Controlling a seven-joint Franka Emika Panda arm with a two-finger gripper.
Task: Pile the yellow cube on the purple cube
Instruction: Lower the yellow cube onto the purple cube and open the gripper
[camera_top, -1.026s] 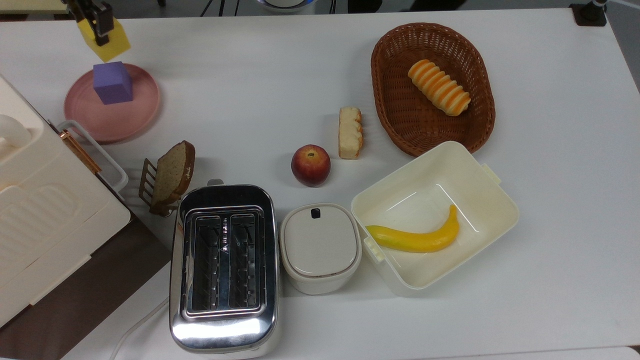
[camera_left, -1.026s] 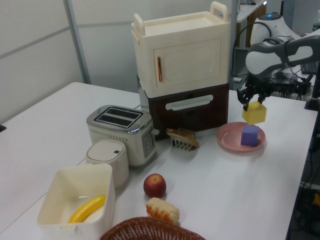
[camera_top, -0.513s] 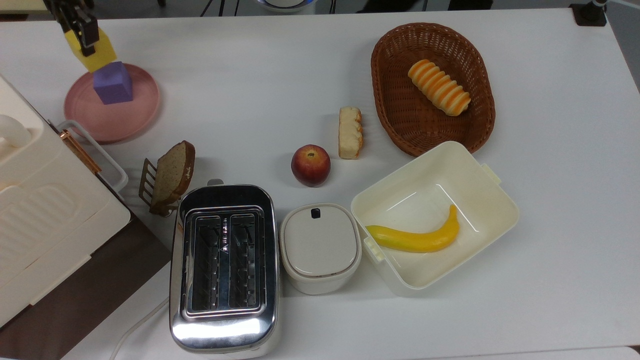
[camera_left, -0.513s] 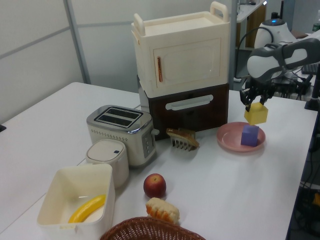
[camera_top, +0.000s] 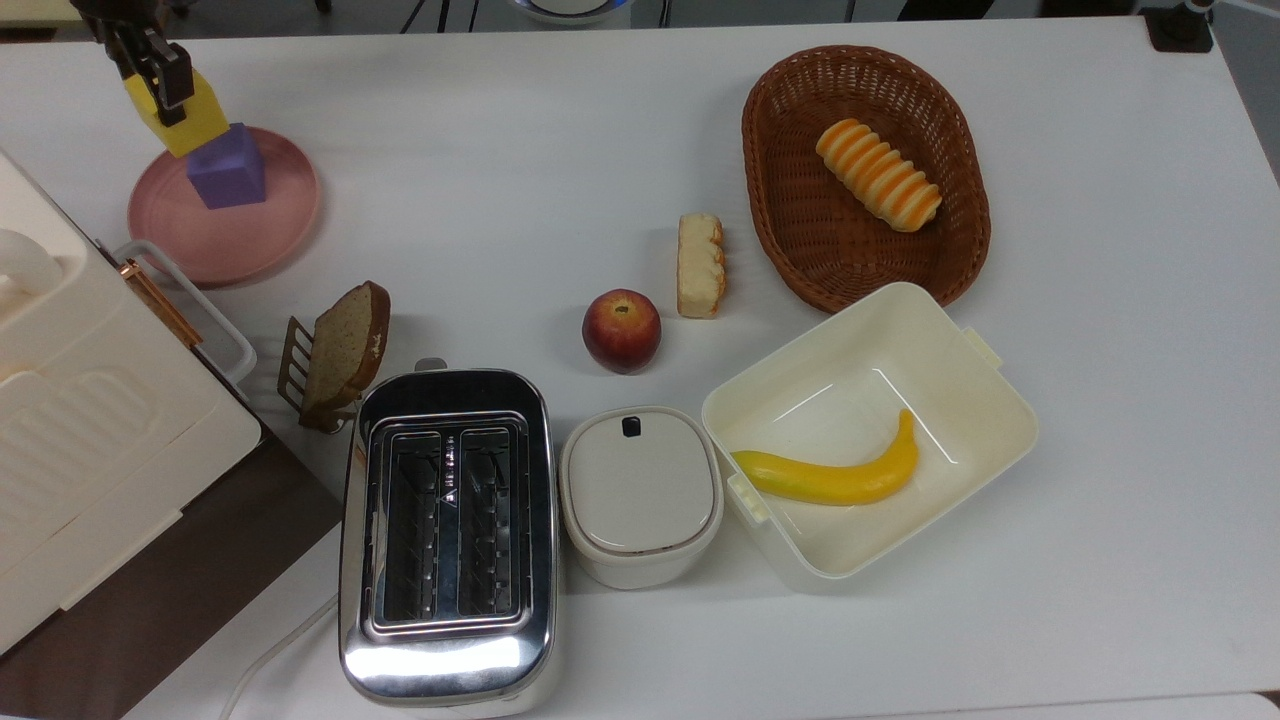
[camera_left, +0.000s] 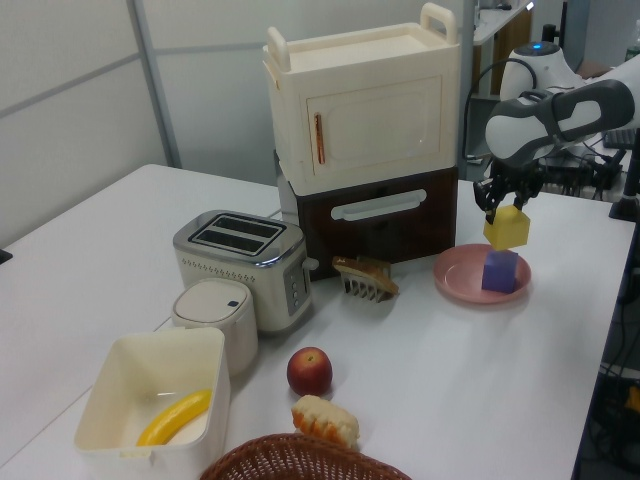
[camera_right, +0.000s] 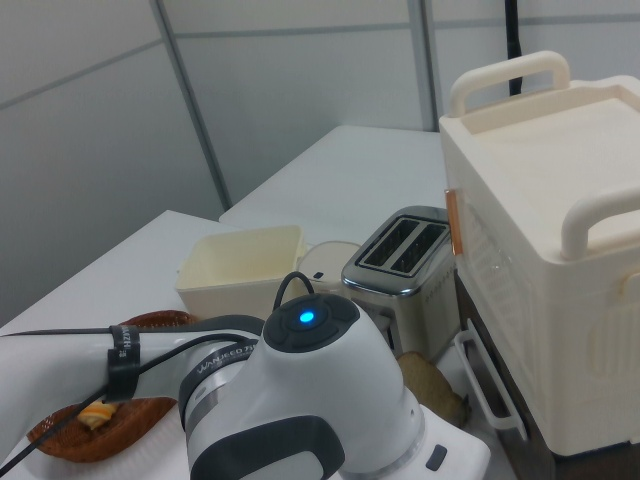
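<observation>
the gripper (camera_left: 499, 203) is clamped on the yellow cube (camera_left: 507, 227), holding it just above the purple cube (camera_left: 500, 271) on the pink plate (camera_left: 455, 277).

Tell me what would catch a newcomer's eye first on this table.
First, the gripper holding the yellow cube just above the purple cube, which sits on a pink plate at the top view's upper left. Next, the shiny toaster at the top view's lower middle, with a banana in the cream tub to its right. At upper right, a brown wicker basket holds a striped bread roll.
</observation>
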